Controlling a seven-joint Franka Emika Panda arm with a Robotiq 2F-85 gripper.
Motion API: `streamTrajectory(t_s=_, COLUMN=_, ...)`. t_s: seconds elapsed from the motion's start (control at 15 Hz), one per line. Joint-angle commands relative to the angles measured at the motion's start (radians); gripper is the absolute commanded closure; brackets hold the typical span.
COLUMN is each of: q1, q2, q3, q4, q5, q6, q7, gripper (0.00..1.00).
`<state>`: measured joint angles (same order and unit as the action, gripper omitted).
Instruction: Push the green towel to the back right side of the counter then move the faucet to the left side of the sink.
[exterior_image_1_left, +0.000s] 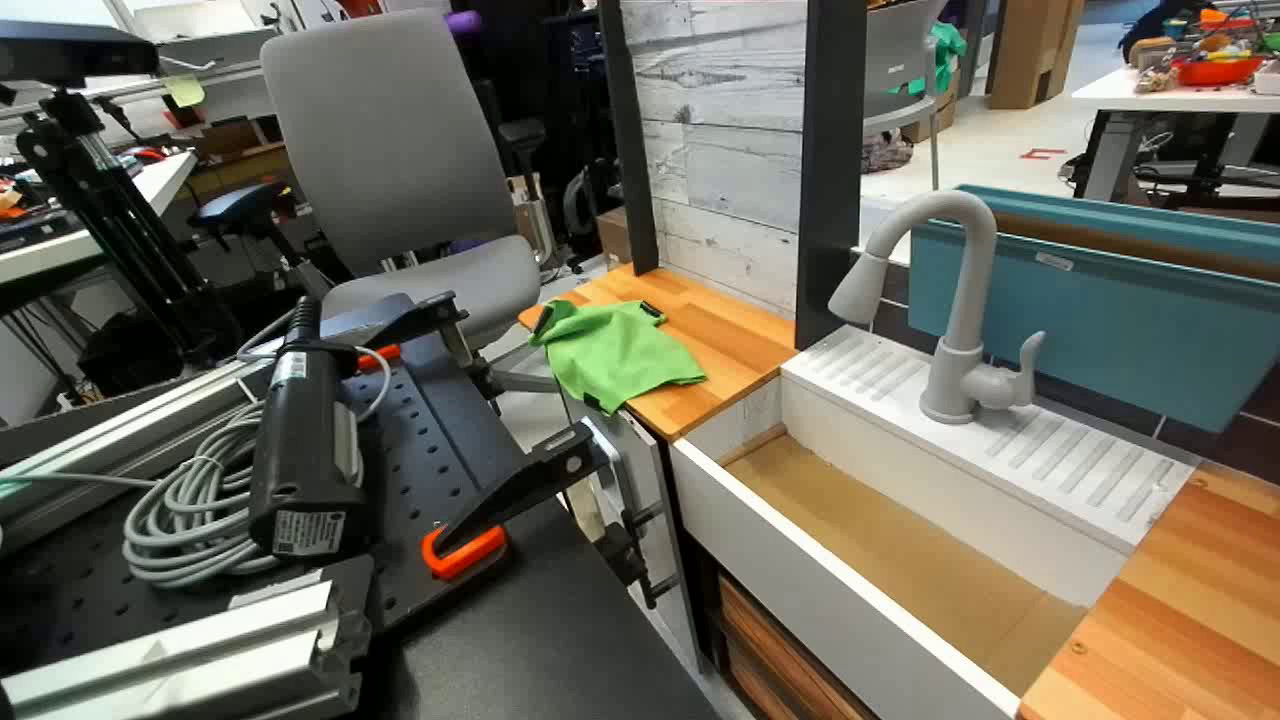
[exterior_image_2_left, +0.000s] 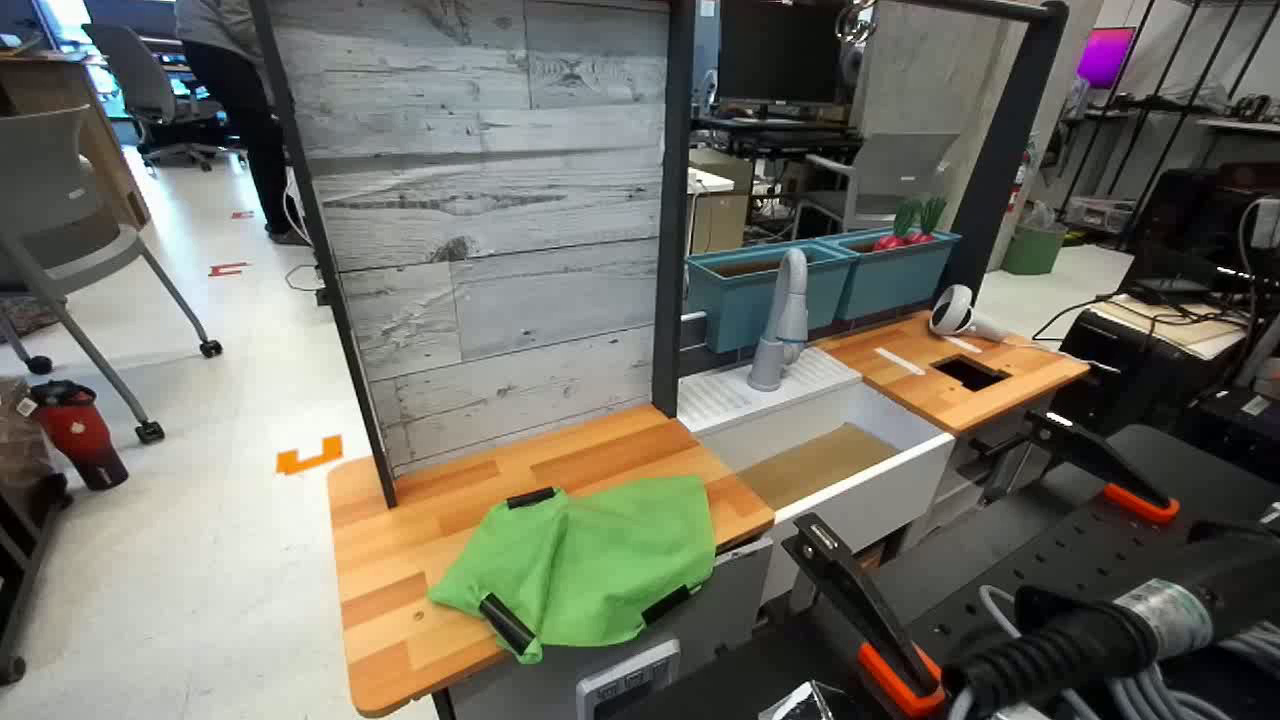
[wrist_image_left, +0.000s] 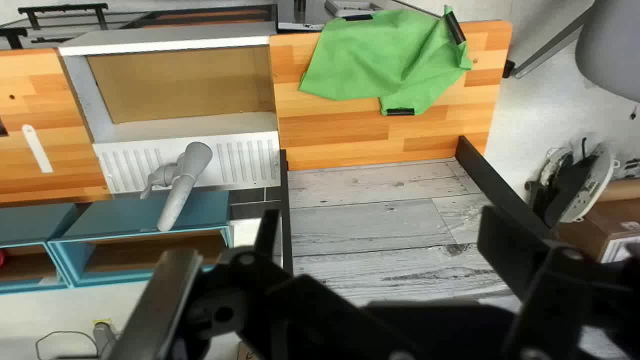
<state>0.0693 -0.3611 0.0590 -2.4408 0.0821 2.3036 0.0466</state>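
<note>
The green towel lies rumpled on the wooden counter, overhanging its front edge. It also shows in an exterior view and in the wrist view. Black strips mark several of its corners. The grey faucet stands upright on the white ledge behind the sink. Its spout is turned toward the towel's counter. The faucet also shows in an exterior view and in the wrist view. My gripper is open and empty, high above the scene, apart from towel and faucet. Neither exterior view shows it.
A grey plank wall between dark posts stands behind the towel's counter. Teal planters hang behind the faucet. A black table with orange-tipped clamps and a coiled cable stands in front. A second wooden counter lies beyond the sink.
</note>
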Motion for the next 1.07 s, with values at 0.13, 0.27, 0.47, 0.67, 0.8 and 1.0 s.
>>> streamTrajectory(t_s=0.13, q1=0.000, q2=0.000, q3=0.001, q4=0.003, q5=0.000, q6=-0.003, q7=0.000, gripper=0.00)
streamTrajectory(t_s=0.27, q1=-0.001, q2=0.000, q3=0.001, q4=0.003, q5=0.000, q6=-0.003, q7=0.000, gripper=0.00)
streamTrajectory(t_s=0.47, q1=0.001, q2=0.026, q3=0.014, q4=0.000, q5=-0.002, q6=0.039, q7=0.028, gripper=0.00)
streamTrajectory(t_s=0.67, q1=0.014, q2=0.097, q3=0.046, q4=0.003, q5=-0.010, q6=0.114, q7=0.046, gripper=0.00)
streamTrajectory(t_s=0.8, q1=0.028, q2=0.172, q3=0.078, q4=0.003, q5=-0.023, q6=0.187, q7=0.059, gripper=0.00)
streamTrajectory(t_s=1.0, q1=0.055, q2=0.330, q3=0.119, q4=0.031, q5=-0.054, q6=0.280, q7=0.076, gripper=0.00)
